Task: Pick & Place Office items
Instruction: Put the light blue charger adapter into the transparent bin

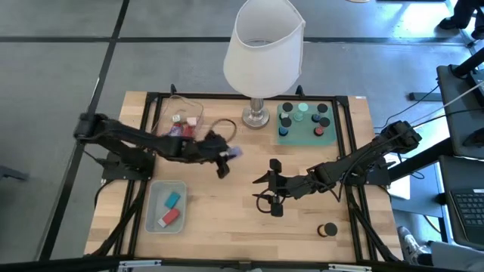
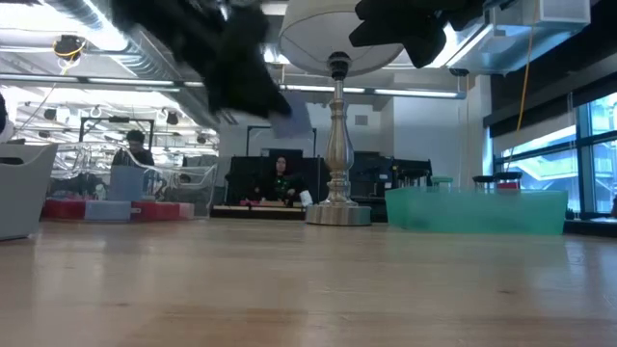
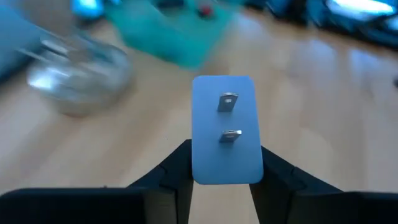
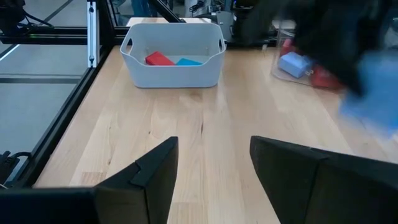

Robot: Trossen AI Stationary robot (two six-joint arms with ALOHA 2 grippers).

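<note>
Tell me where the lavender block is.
The lavender block is shut in the left gripper, lifted above mid-table, between the clear tray and the lamp.

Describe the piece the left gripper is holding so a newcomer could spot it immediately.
Start at the white-shaded lamp and look just in front of its metal base. There the left gripper is shut on a flat lavender block. Unlike the plain blocks, it has two small metal clips on its face.

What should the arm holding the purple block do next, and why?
Probably carry it toward the grey-blue bin and let go there. The left gripper is shut on the lavender block, lifted off the table near the clear tray, and the bin already holds a red block and a teal block.
</note>
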